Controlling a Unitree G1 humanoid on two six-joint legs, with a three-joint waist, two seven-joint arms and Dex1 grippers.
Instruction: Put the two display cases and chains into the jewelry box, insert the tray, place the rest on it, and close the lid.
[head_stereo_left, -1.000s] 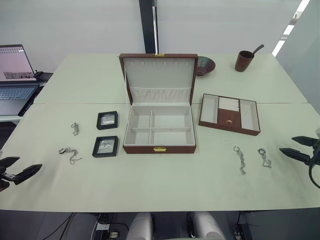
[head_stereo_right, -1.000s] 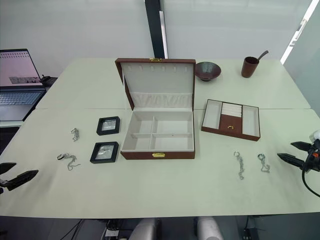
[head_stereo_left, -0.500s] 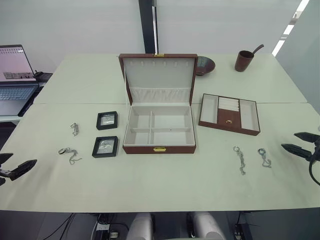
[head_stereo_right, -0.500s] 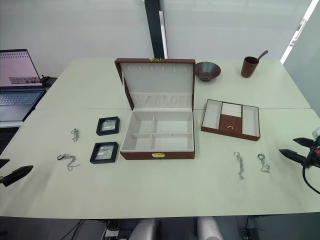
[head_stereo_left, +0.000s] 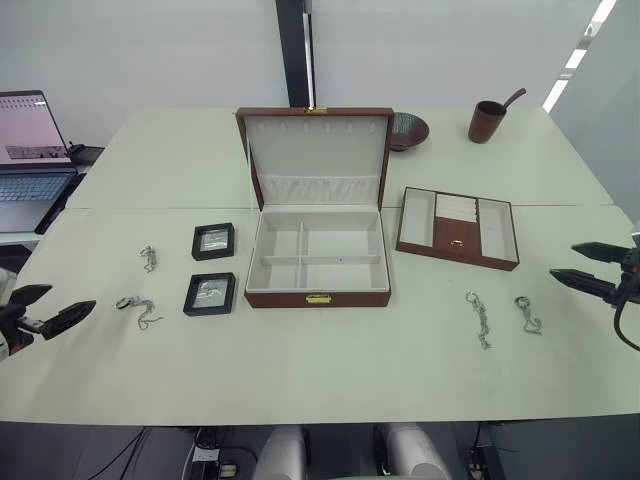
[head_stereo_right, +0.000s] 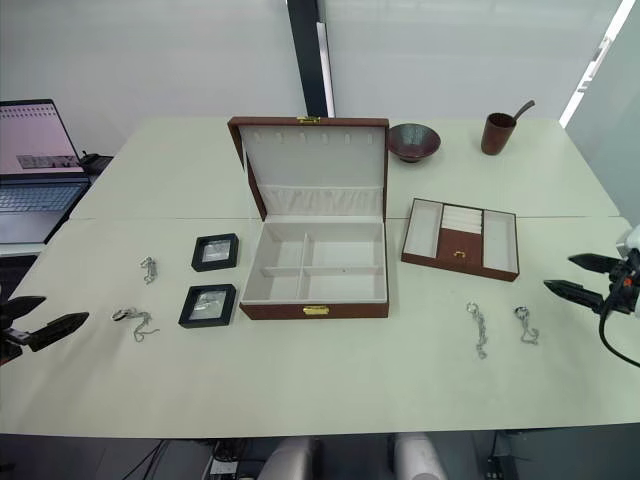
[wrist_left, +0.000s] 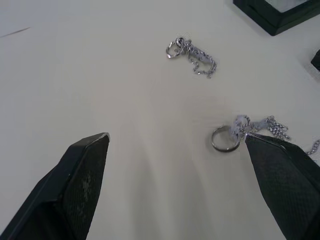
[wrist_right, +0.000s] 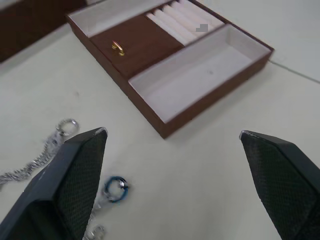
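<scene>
Chains (wrist_left: 192, 51) just beyond left gripper's (wrist_left: 175, 140) parted jaws

Jewelry box (head_stereo_left: 318, 262): set at table (head_stereo_left: 330, 370) centre, lid (head_stereo_left: 316, 150) raised upright, compartments unfilled. Two display cases (head_stereo_left: 214, 240) (head_stereo_left: 210, 293): laid flat just left of the box, one behind the other. Two chains (head_stereo_left: 149, 258) (head_stereo_left: 136, 306): left of the cases. Two more chains (head_stereo_left: 480, 319) (head_stereo_left: 526, 314): right of the box. Tray (head_stereo_left: 459, 228): laid right of the box. Bowl (head_stereo_left: 410, 129) and cup (head_stereo_left: 489, 121): far edge. Laptop (head_stereo_left: 30, 150): on a side surface at far left. Left gripper (head_stereo_left: 52, 310), right gripper (head_stereo_left: 582, 268): fingers spread, held over opposite table edges.
</scene>
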